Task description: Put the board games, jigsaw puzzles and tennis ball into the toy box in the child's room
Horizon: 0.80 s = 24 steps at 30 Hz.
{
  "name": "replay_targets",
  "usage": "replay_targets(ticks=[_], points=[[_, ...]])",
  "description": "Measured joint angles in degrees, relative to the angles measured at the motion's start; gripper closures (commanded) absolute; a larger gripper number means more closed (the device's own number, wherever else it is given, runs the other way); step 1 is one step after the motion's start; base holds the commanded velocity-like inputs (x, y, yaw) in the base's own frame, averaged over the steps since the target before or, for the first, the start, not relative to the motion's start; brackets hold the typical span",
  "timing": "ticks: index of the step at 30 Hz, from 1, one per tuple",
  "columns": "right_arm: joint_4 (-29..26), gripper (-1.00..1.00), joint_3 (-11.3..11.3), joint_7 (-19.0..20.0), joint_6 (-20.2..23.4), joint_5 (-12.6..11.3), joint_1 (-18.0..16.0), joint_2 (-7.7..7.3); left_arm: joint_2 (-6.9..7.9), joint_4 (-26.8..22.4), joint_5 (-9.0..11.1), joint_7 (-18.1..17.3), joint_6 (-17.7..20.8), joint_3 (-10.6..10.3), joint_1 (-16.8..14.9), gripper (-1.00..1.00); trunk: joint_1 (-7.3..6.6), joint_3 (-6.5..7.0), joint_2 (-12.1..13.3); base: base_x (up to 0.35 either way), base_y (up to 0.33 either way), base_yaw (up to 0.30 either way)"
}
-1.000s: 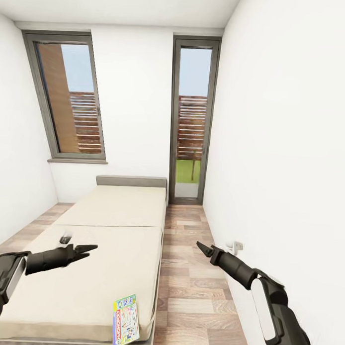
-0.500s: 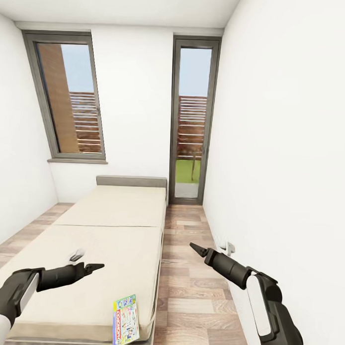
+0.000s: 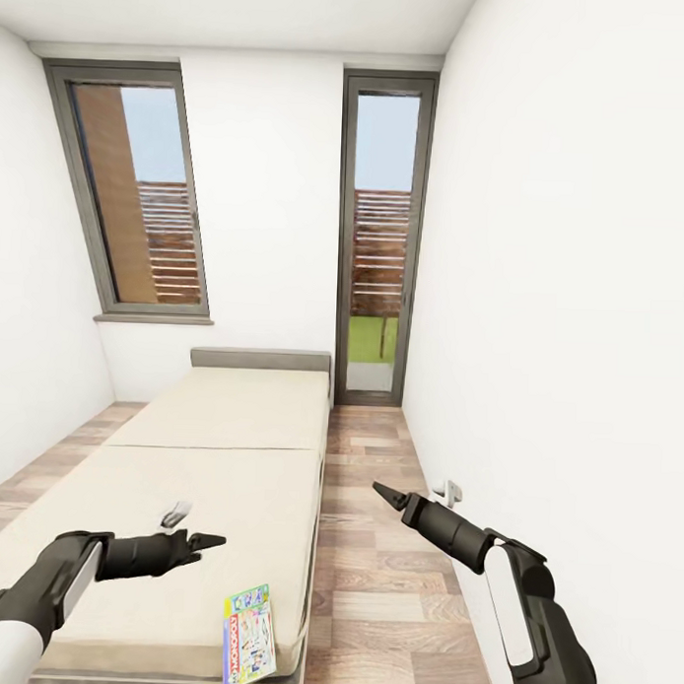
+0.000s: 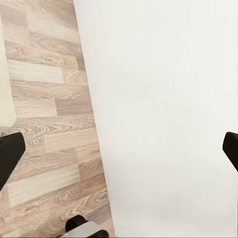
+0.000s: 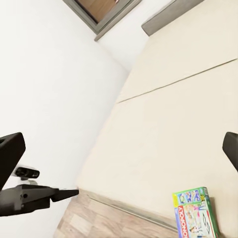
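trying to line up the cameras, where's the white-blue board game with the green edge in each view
Head view: the board game lies flat at the near right corner of the bed, low in the picture.
Left wrist view: not in it; floor and wall here.
Right wrist view: the same game at the lower right.
Shared landmark: the bed's grey headboard, also in the right wrist view.

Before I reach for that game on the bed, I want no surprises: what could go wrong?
1. The board game lies flat at the bed's near corner, close to the edge; a nudge might push it onto the floor.
2. A thin flat box offers little grip; the left gripper may scrape the mattress.
3. The right gripper hangs near the wall.
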Motion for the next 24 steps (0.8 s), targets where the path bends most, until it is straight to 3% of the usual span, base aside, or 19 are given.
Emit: replay_targets(ticks=[5, 15, 24], points=[[0.0, -1.00, 0.1, 0.4, 0.3, -0.1, 0.0, -0.01, 0.35, 0.0, -0.1, -0.1, 2.2, -0.4, 0.0, -1.00, 1.10, -0.90, -2.0, 0.000, 0.000, 0.000], [-0.2, -1.00, 0.2, 1.0, -0.7, -0.1, 0.2, 0.13, 0.44, 0.0, -0.1, -0.1, 2.6, -0.5, 0.0, -1.00, 3.29, -2.64, -6.0, 0.000, 0.000, 0.000], [0.3, -1.00, 0.0, 0.9, -5.6, 0.0, 0.6, 0.09, 0.43, 0.0, -0.1, -0.2, 2.6, -0.5, 0.0, -1.00, 5.27, -4.22, -9.6, 0.000, 0.000, 0.000]])
